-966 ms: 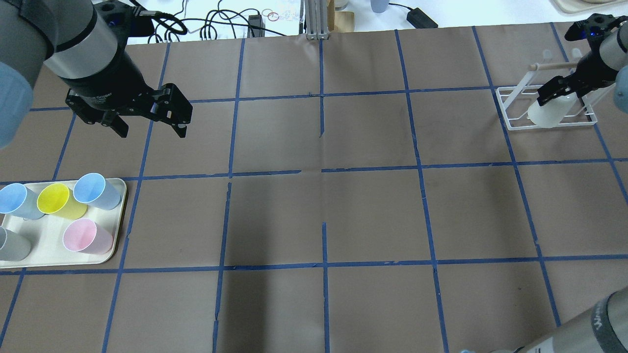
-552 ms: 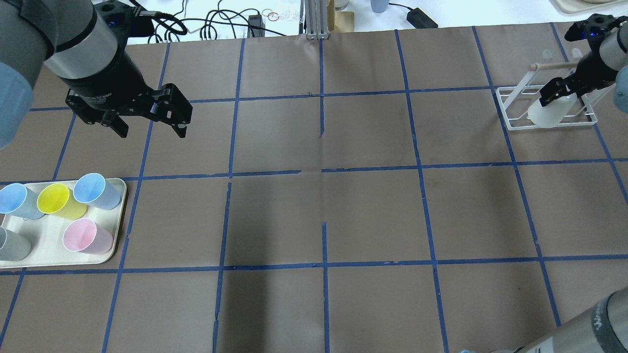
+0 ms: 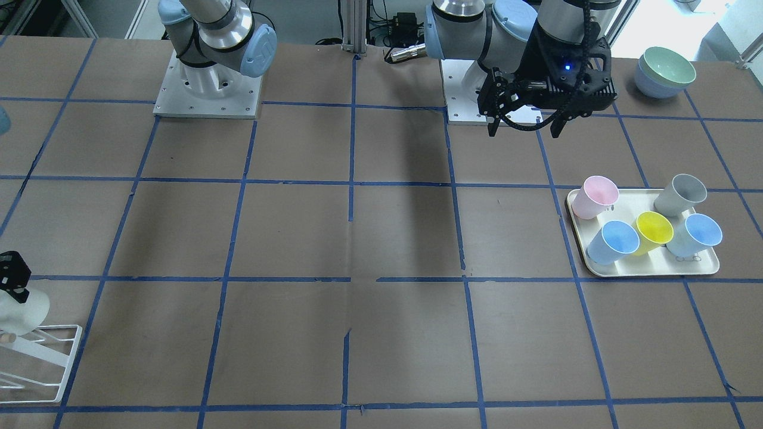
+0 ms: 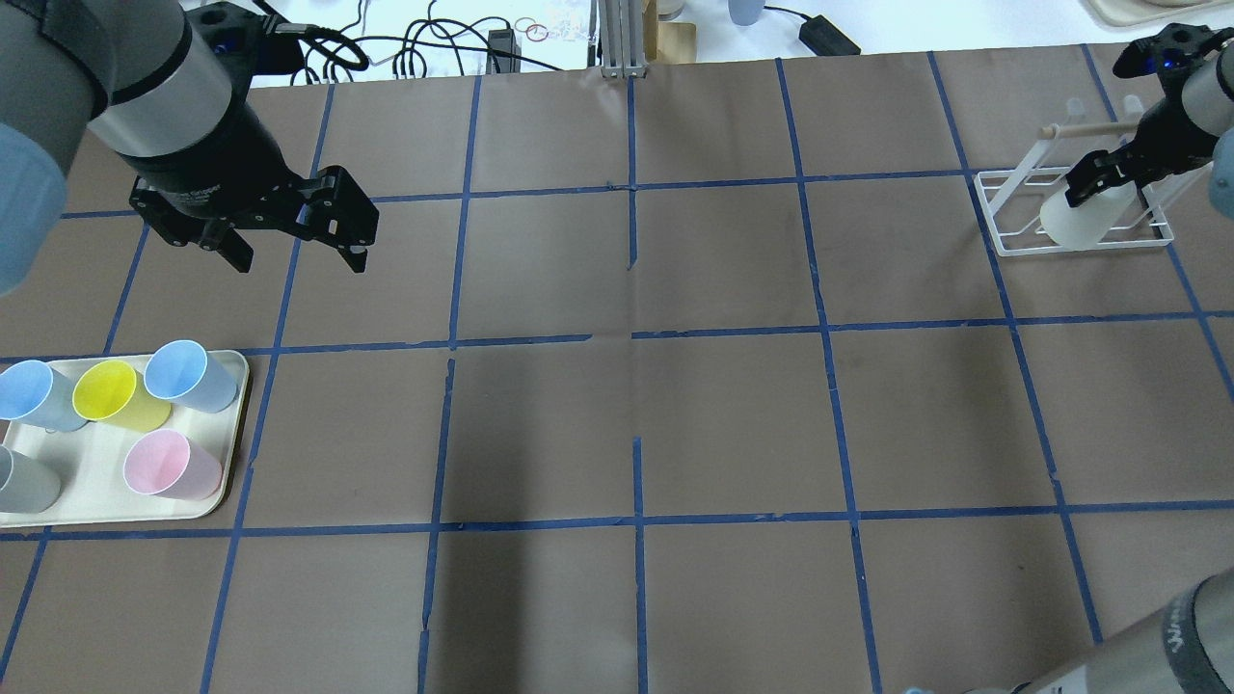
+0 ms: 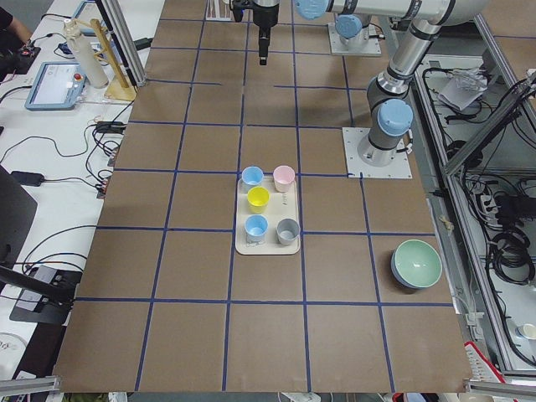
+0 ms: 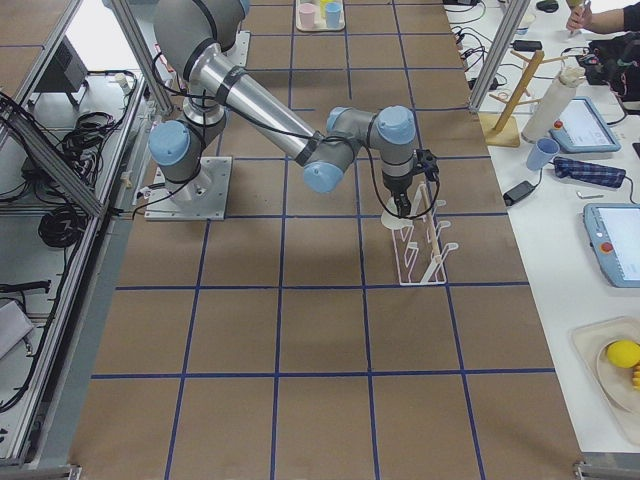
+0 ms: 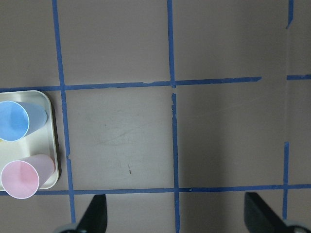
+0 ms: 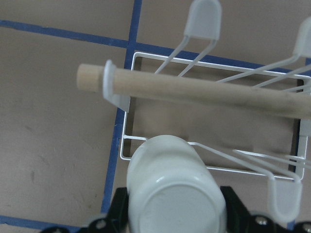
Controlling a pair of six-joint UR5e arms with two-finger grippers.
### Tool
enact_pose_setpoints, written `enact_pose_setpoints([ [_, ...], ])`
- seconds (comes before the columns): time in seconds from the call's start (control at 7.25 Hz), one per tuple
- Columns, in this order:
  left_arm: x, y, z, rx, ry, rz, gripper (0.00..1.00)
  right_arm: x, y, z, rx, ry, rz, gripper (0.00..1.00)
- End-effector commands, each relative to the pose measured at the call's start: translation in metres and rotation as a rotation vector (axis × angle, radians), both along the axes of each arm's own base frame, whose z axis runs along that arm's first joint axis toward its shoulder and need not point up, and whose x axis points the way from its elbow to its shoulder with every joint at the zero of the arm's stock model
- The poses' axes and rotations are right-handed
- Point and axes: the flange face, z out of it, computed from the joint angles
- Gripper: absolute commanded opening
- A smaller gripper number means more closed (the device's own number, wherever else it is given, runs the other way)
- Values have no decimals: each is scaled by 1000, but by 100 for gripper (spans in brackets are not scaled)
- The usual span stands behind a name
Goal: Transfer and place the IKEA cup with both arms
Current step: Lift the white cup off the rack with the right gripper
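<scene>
The IKEA cup (image 4: 1082,220) is white and sits tilted between the fingers of my right gripper (image 4: 1109,185), over the white wire rack (image 4: 1089,248) at the table's far right. In the right wrist view the cup's base (image 8: 175,194) faces the camera, just in front of the rack's wooden dowel (image 8: 194,92). In the front-facing view the cup (image 3: 21,310) and the right gripper (image 3: 12,277) are at the left edge. My left gripper (image 4: 294,255) is open and empty, hanging above the table beyond the tray; it also shows in the front-facing view (image 3: 524,128).
A cream tray (image 4: 96,472) at the near left holds two blue cups, a yellow cup (image 4: 111,395), a pink cup (image 4: 164,465) and a grey cup (image 4: 19,482). Stacked bowls (image 3: 666,71) sit beside the left arm's base. Cables lie past the far edge.
My right gripper has closed on the white cup over the rack. The left arm has not moved.
</scene>
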Motion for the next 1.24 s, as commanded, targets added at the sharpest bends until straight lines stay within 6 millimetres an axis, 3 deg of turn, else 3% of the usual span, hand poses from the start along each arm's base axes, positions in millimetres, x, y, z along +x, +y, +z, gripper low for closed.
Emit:
enact_pose_setpoints([
  [0.0,0,0,0,1,1,1,100,-2,-3,25,-26,25,7,7],
  [0.28,0,0,0,-1,0,1,100,0,1,53,-13,17,7,7],
  [0.83,0,-1,0,-1,1,1,100,27,49,138,-23,34,12,7],
  [0.97,0,-1,2,-4,1,1,100,46,66,165,-37,21,30,7],
  [1.1,0,-1,3,-5,1,1,100,86,74,175,-21,-33,78,6],
])
